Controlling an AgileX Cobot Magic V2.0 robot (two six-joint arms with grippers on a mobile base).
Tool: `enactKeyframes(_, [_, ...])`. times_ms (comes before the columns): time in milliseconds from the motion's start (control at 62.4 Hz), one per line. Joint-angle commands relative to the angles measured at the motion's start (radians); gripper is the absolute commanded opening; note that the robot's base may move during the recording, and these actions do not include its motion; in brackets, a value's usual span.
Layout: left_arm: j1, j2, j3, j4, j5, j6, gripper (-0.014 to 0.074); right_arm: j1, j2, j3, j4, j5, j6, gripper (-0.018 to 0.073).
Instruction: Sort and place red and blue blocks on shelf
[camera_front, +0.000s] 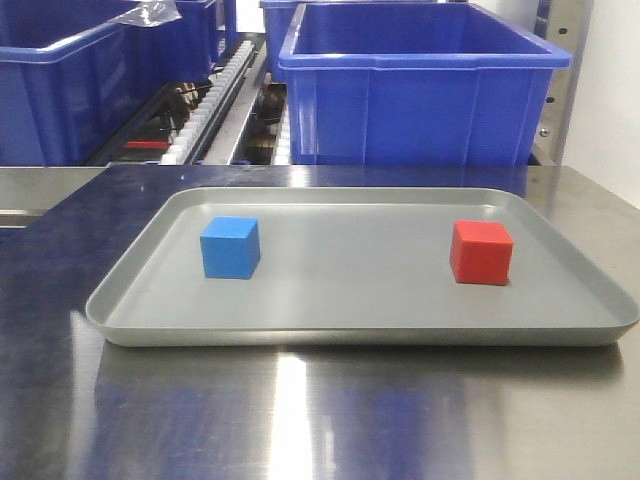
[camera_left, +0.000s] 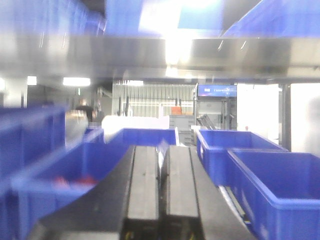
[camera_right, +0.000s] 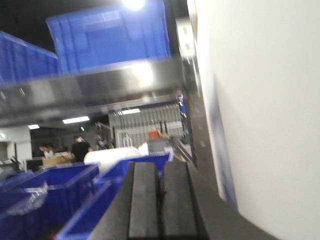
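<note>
Bins (camera_left: 270, 190) behind both closed end effectors (camera_left: 161, 155) (camera_right: 161, 170)

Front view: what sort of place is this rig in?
Probably a warehouse or factory storage area: large blue plastic bins, a roller track between them, and a steel worktop.

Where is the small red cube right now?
In the front view, the small matte red cube sits on the right part of the shallow grey tray, apart from the small matte blue cube on the left part.
</note>
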Motion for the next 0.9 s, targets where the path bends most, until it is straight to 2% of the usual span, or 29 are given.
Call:
enactKeyframes(0, [-0.007, 0.113, -0.181, 0.063, 0.085, -0.001, 0.0085, -0.003, 0.058, -0.161, -0.006, 0.081, 0.001, 0.0051])
enactKeyframes(128, [-0.007, 0.338, -0.445, 0.086, 0.268, -0.001, 0.0086, -0.003, 0.226, -0.415, -0.006, 0.347, 0.001, 0.0077])
enactKeyframes(224, [-0.007, 0.516, -0.668, 0.081, 0.437, -0.001, 0.0096, -0.003, 0.386, -0.6, -0.006, 0.503, 0.001, 0.0179])
enactKeyframes(320, [-0.007, 0.695, -0.843, 0.051, 0.616, -0.001, 0.018, -0.003, 0.556, -0.772, -0.006, 0.618, 0.002, 0.0335])
enactKeyframes(416, [-0.007, 0.856, -0.984, -0.05, 0.756, -0.001, 0.0363, -0.003, 0.698, -0.896, -0.006, 0.686, 0.002, 0.0491])
enactKeyframes(481, [-0.007, 0.938, -1.036, -0.145, 0.817, 0.017, 0.0477, -0.003, 0.774, -0.955, -0.005, 0.751, 0.005, 0.0524])
enactKeyframes(529, [-0.007, 0.99, -1.049, -0.229, 0.842, 0.079, 0.0526, -0.003, 0.822, -0.988, 0.0, 0.82, 0.018, 0.0523])
enactKeyframes(705, [-0.007, 1.17, -1.06, -0.554, 0.968, 0.263, 0.0539, -0.003, 0.987, -1.064, 0.02, 1.114, 0.051, 0.0523])
enactKeyframes(769, [-0.026, 1.218, -1.06, -0.603, 0.985, 0.288, 0.0539, -0.003, 1.044, -1.08, 0.043, 1.185, 0.052, 0.0523])
enactKeyframes(881, [-0.095, 1.282, -1.06, -0.608, 0.979, 0.302, 0.054, -0.003, 1.134, -1.086, 0.062, 1.243, 0.052, 0.0523])
